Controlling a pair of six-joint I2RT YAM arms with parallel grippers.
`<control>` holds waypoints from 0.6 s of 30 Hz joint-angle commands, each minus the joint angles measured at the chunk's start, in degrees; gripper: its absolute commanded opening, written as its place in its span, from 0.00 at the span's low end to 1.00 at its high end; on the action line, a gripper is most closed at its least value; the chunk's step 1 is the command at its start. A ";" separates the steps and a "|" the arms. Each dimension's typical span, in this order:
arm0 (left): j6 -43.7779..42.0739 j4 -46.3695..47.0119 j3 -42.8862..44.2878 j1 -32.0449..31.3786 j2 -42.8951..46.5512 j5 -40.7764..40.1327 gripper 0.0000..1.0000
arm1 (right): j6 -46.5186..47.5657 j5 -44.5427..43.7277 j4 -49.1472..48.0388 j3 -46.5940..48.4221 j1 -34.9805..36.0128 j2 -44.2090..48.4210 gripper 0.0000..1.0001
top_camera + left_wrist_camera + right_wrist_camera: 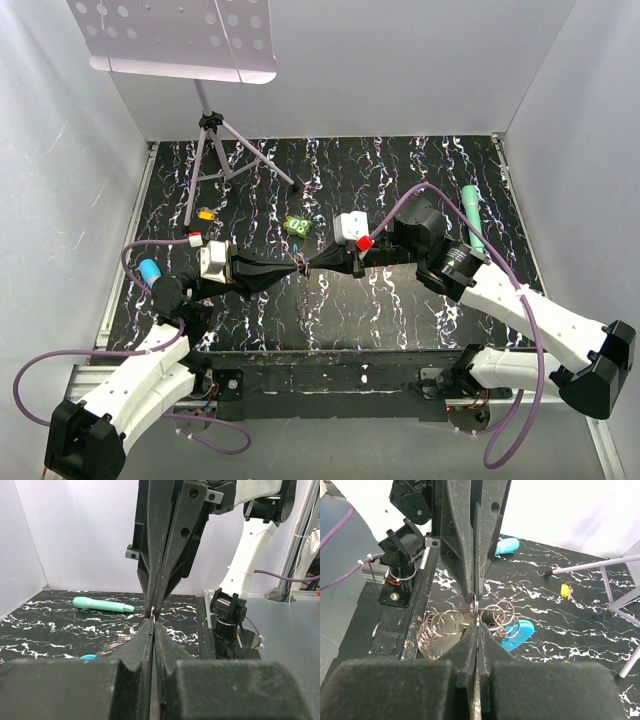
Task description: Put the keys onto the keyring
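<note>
My left gripper and right gripper meet tip to tip above the middle of the black marbled table. Both are shut. In the right wrist view a small metal ring is pinched between the right gripper below and the left gripper above. This ring belongs to the keyring, a loop of thin wire rings spreading to both sides under the tips. Its blue clip lies just right of the tips. The left wrist view shows the left gripper shut, with the clip low on the left. I cannot make out the keys.
A teal marker lies at the far right. A bright green lumpy object sits just behind the grippers. A small orange-yellow piece lies near the legs of a tripod stand. A light blue rounded object is at the left.
</note>
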State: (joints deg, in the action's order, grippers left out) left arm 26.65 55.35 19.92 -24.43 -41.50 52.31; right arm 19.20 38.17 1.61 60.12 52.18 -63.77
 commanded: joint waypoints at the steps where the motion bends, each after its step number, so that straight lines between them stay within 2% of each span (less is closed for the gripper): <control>1: -0.11 2.13 -0.24 0.52 0.36 -1.16 0.00 | -0.75 1.03 -2.75 1.14 -0.15 0.13 0.01; 18: -0.81 1.16 -0.24 1.13 0.89 -1.43 0.00 | -0.92 1.55 -1.69 0.88 -0.33 0.66 0.01</control>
State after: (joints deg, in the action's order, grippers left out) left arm 26.22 55.27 19.33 -23.73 -41.43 52.27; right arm 19.11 38.83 1.54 60.12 52.12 -63.77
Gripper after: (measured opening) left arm 0.013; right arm 0.024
